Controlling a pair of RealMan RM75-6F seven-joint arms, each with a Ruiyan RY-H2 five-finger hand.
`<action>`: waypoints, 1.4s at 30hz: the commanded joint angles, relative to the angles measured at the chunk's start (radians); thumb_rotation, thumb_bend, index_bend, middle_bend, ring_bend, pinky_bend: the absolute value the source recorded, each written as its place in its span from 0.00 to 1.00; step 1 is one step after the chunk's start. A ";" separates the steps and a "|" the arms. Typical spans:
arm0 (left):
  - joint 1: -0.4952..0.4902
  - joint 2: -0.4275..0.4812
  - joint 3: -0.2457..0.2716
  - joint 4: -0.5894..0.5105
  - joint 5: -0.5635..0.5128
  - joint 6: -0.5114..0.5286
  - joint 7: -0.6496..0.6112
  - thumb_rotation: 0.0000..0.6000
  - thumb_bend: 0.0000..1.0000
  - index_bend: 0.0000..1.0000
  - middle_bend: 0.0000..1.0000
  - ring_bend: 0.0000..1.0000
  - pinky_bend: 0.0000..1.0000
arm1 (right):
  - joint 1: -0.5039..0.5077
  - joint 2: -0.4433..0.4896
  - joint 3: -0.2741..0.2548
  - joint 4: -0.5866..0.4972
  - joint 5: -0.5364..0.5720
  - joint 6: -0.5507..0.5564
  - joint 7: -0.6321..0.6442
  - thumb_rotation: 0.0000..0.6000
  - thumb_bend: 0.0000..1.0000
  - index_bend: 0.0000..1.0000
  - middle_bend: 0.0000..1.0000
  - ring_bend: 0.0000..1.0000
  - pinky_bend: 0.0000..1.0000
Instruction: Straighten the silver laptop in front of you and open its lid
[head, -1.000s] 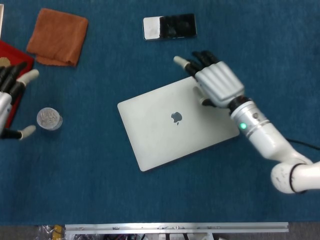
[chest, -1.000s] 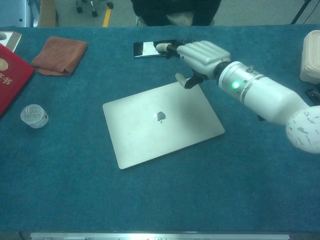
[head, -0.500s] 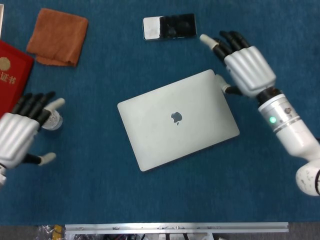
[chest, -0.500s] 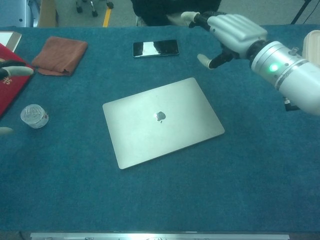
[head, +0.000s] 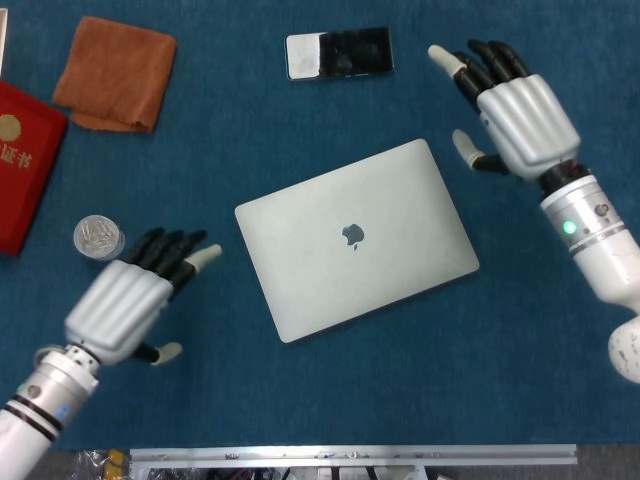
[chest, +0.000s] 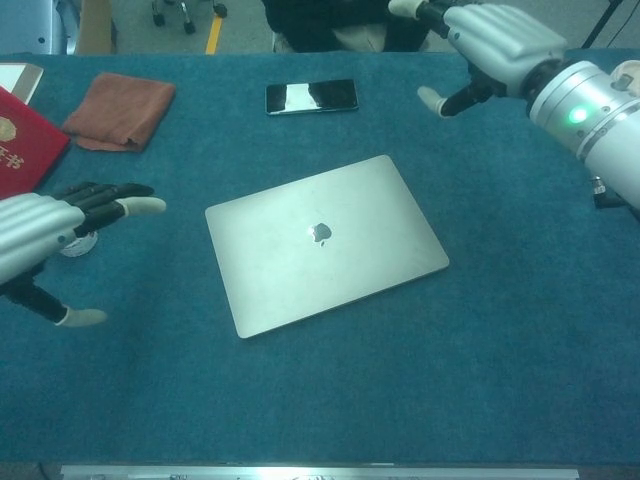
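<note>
1. Lying flat on the blue table (head: 330, 400), the silver laptop (head: 357, 239) sits in the middle, right in front of the robot, with its lid shut.
2. It is crooked. Its long side runs from the near left up to the far right, so it still needs a turn to sit straight.
3. The left hand (head: 128, 305) is just beside the laptop's left short edge, not touching it. Its fingers are spread and it holds nothing.
4. The right hand (head: 518, 120) is up past the laptop's far right corner, a bit further off. Its fingers are spread too, and it holds nothing.
5. The left hand looks nearer to the laptop. The laptop lies to its right and a little further out. My guess is that the left hand will reach onto it while the right hand stays away.
6. There is an apple logo (head: 352, 235) in the middle of the lid.
7. A red booklet (head: 22, 165) at the far left has gold writing on it.
</note>
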 joint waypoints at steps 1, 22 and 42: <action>-0.016 -0.038 0.000 0.000 -0.026 -0.029 0.024 1.00 0.14 0.00 0.00 0.00 0.00 | -0.005 0.006 0.002 0.002 -0.006 0.002 0.003 0.97 0.38 0.00 0.15 0.00 0.08; -0.127 -0.315 -0.051 0.045 -0.228 -0.123 0.208 0.99 0.14 0.00 0.00 0.00 0.00 | -0.022 0.033 0.027 0.061 -0.005 -0.025 0.043 0.97 0.38 0.00 0.14 0.00 0.08; -0.196 -0.479 -0.061 0.188 -0.314 -0.119 0.228 1.00 0.14 0.00 0.00 0.00 0.00 | -0.034 0.049 0.033 0.084 -0.007 -0.043 0.060 0.97 0.38 0.00 0.13 0.00 0.08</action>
